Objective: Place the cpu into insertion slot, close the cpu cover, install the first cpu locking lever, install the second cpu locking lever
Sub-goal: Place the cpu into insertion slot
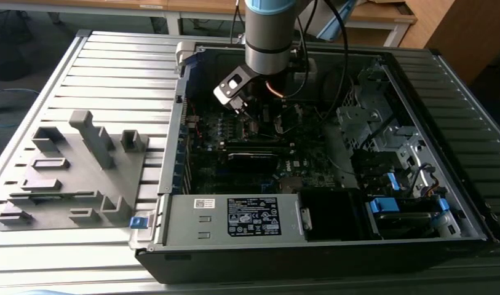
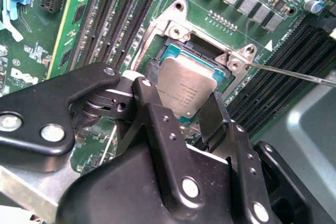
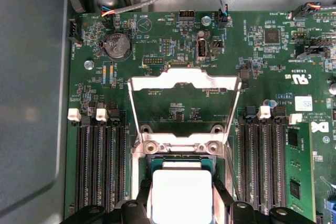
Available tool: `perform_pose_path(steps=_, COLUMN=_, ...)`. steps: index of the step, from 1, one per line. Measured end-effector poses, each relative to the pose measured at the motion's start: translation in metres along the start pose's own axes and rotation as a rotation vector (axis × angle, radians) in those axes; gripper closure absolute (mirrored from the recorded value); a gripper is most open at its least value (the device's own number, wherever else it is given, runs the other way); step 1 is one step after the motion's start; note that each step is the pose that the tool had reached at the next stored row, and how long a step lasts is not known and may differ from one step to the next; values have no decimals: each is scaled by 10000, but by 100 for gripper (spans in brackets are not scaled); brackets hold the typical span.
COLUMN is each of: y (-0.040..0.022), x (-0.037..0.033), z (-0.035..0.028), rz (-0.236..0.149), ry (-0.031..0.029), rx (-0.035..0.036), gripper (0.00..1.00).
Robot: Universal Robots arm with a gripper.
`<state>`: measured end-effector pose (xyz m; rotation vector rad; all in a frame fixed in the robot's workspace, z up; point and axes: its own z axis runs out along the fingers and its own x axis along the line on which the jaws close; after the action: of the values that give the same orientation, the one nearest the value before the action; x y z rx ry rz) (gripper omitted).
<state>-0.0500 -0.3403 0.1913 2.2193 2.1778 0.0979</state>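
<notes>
The exterior view looks steeply down from farther off into the open case point(image 1: 315, 261), while both wrist views look closely down at the board point(image 3: 173, 35), sharing the cpu point(image 2: 186, 90) point(image 3: 181, 195).

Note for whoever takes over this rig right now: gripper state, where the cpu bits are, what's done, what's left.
Gripper shut on the cpu, holding it at the insertion slot; whether it is seated cannot be told.
cpu cover swung open, off the slot. One locking lever juts out free.
Done: nothing fully confirmed.
Left: cpu released in the slot, cover closed, both levers latched.
</notes>
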Motion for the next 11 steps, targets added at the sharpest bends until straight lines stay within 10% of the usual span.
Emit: perform_pose_path(steps=11, y=0, x=0, z=-8, rz=0, ry=0, rx=0, gripper=39)
